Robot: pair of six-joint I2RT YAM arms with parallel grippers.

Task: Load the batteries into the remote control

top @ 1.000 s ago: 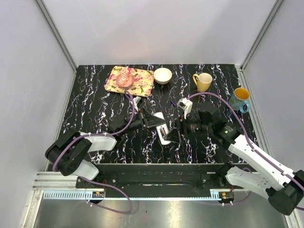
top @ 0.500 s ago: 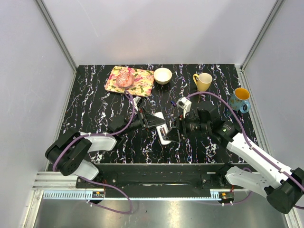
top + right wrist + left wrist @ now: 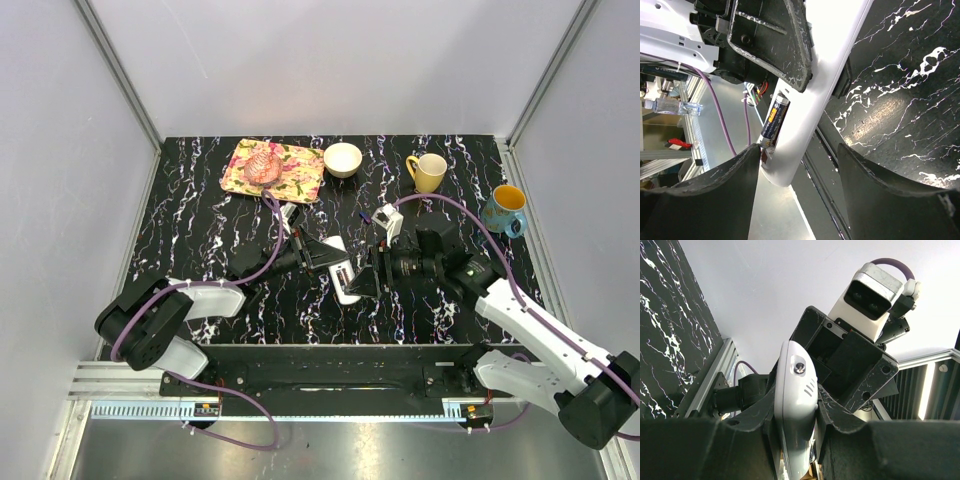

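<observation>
My left gripper (image 3: 322, 256) is shut on the white remote control (image 3: 342, 272) and holds it above the table. In the left wrist view the remote (image 3: 795, 380) stands clamped between my left gripper's (image 3: 796, 412) fingers. In the right wrist view the remote (image 3: 812, 100) runs diagonally, and a dark blue battery with an orange label (image 3: 774, 119) lies in its recessed slot. My right gripper (image 3: 799, 150) is open, with its fingers on either side of the remote's near end and the left finger close to the battery. It also shows in the top view (image 3: 362, 285).
At the back of the table are a floral tray (image 3: 295, 175) holding a pink item, a white bowl (image 3: 343, 158), a yellow mug (image 3: 428, 172) and a blue mug (image 3: 505, 208). A small dark blue piece (image 3: 363, 215) lies behind the grippers.
My right gripper has stayed in nearly the same place, at the remote. The left gripper still holds the remote in the same place.
</observation>
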